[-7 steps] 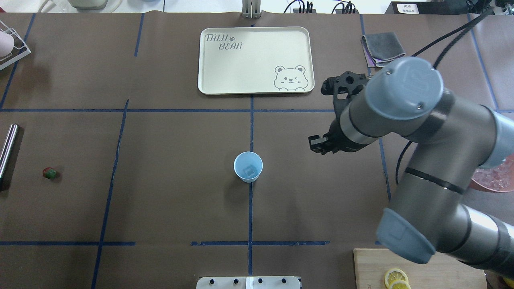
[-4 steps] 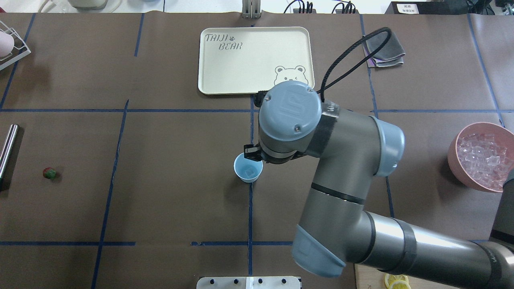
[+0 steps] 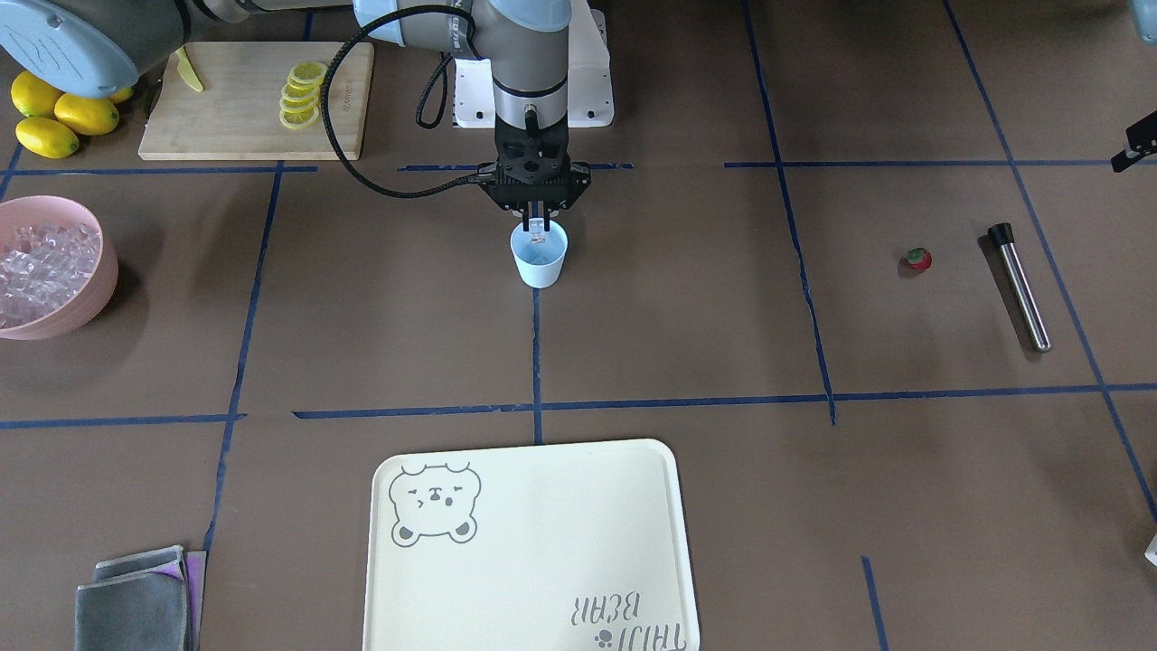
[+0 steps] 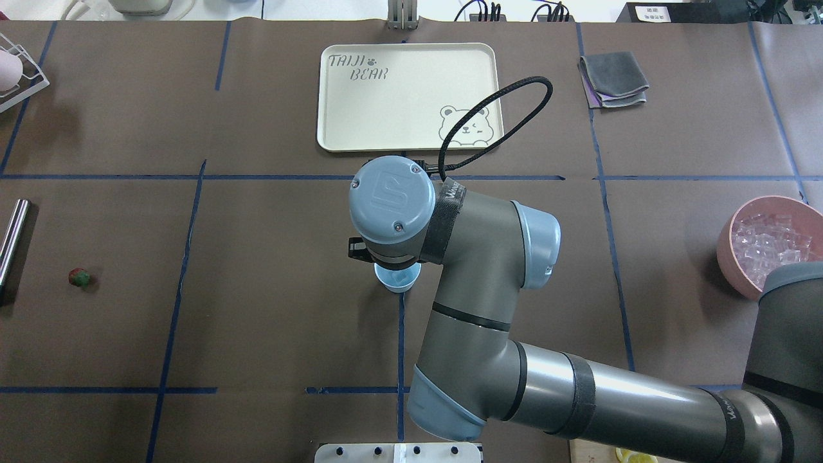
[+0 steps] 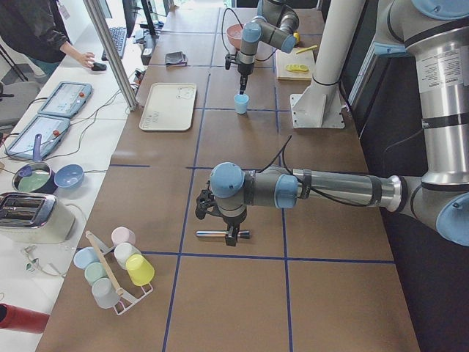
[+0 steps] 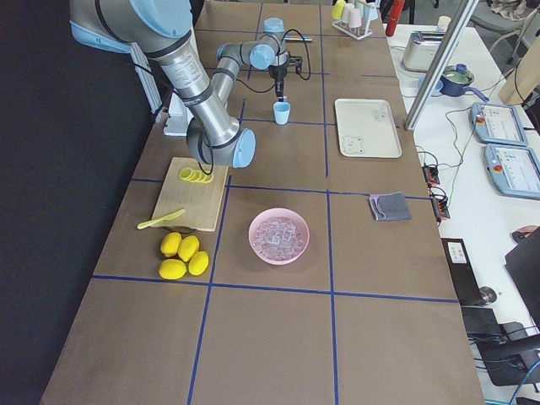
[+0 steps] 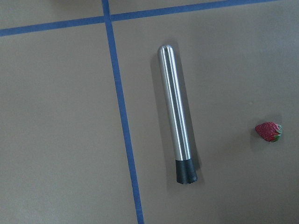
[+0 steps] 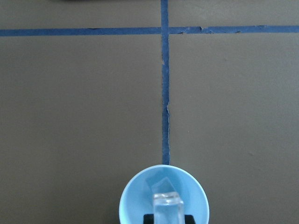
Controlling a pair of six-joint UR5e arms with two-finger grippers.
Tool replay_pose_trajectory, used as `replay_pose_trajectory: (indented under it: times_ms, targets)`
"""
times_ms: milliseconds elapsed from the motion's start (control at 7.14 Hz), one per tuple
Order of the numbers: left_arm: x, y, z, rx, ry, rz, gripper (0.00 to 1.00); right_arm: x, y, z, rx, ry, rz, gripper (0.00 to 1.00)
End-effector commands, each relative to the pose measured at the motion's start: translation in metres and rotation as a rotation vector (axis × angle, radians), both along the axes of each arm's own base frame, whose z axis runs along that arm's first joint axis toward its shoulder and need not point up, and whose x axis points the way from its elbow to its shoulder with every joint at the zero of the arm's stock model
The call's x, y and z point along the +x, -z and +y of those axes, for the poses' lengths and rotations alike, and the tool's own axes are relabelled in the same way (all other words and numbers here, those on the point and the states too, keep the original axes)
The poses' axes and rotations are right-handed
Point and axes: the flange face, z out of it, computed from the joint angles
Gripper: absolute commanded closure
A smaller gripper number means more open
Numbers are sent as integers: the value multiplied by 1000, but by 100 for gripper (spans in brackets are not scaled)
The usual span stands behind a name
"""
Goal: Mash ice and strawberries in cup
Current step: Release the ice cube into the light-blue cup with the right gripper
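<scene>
The right hand (image 3: 538,221) points straight down over the cup (image 3: 540,267). Its two fingers are clamped on a clear ice cube (image 8: 167,208). The cube hangs right at the open top of the cup. A second ice cube (image 8: 158,179) lies down inside at the bottom.

The cup is pale blue and stands upright on the brown table (image 3: 687,298), on a blue tape line near the middle.

Far off on the robot's left side, the small red strawberry (image 3: 918,259) lies on the table with nothing touching it. Near it, but not touching, lies a shiny metal stick (image 3: 1021,289) with a black tip. The left hand (image 5: 230,235) hangs over that stick. Its fingers are apart.

On the robot's right side sits a big pink bowl (image 3: 90,303) holding a pile of ice (image 3: 41,267). Close to the robot there is a wooden board (image 3: 235,117) with lemon slices (image 3: 301,90) on it, and whole lemons (image 3: 54,117) beside it.

Across the table from the robot lies a cream tray (image 3: 533,542) with a bear drawn on it. A folded grey cloth (image 3: 136,606) lies at the corner.
</scene>
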Motion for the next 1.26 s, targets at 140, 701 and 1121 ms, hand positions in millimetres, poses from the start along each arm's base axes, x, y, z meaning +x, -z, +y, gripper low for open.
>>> replay_pose_trajectory:
  times_ms: [140, 701, 1121]
  targets:
    - [3, 0, 0, 0, -7, 0, 0, -9, -8, 9, -6, 7, 5, 1]
    - [4, 0, 0, 0, -10, 2, 0, 11, -6, -9, -19, -18, -7, 0]
    - [8, -1, 0, -3, -19, 1, 0, 136, -81, -68, 8, 42, -3, 0]
